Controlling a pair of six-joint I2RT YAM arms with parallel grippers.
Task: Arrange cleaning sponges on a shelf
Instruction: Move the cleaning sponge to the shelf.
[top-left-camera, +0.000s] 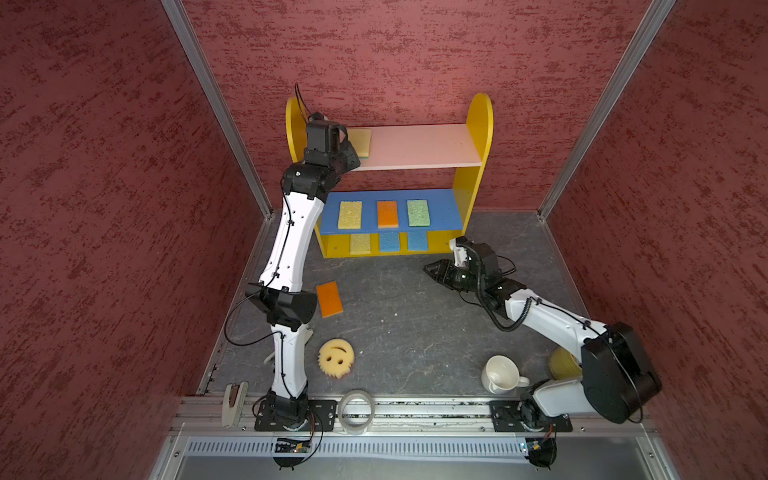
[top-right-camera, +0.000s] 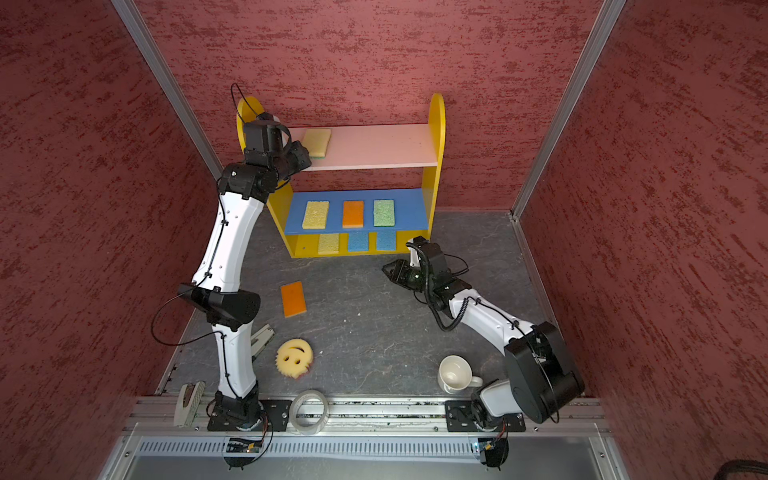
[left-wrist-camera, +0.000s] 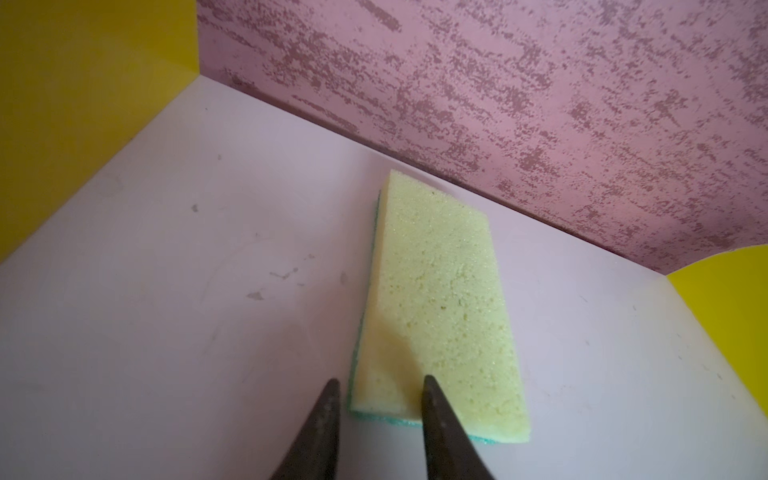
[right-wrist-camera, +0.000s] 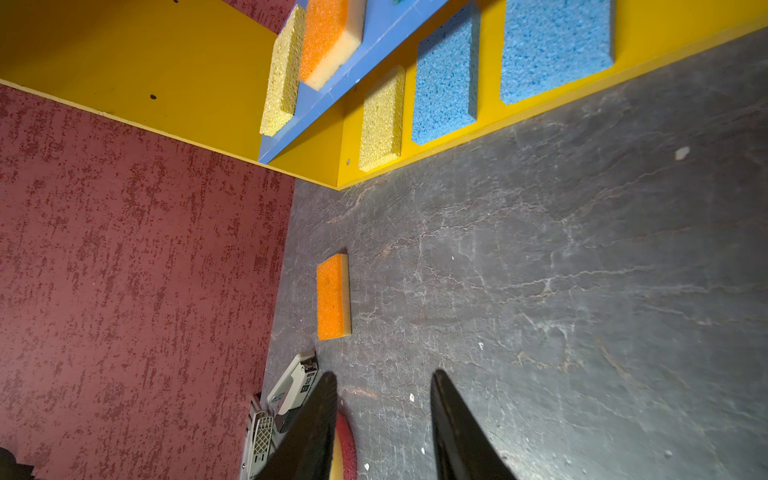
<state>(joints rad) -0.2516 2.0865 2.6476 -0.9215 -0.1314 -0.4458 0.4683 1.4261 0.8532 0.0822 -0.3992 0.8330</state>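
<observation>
Yellow sponge (left-wrist-camera: 436, 307) flat on pink board (left-wrist-camera: 166, 291), left arm (top-left-camera: 291, 237) raised, left hand (left-wrist-camera: 380, 379) narrowly parted, seemingly empty.

— What do we see past our gripper (right-wrist-camera: 384, 374)?
— Its jaws stand apart with nothing between them. Beyond, an orange sponge (right-wrist-camera: 332, 301) lies flat on the grey table (right-wrist-camera: 540, 270), well apart from the shelf (right-wrist-camera: 145, 54).
— And on the shelf?
— On the base (right-wrist-camera: 665, 20) we count a yellow sponge (right-wrist-camera: 381, 120) at the left, then a blue sponge (right-wrist-camera: 446, 79) and a second blue sponge (right-wrist-camera: 557, 50). On the blue board (right-wrist-camera: 374, 50), an upper yellow sponge (right-wrist-camera: 282, 75) sits beside an upper orange sponge (right-wrist-camera: 328, 37).
— A white tool (right-wrist-camera: 291, 386) lies by the left wall (right-wrist-camera: 124, 291).
</observation>
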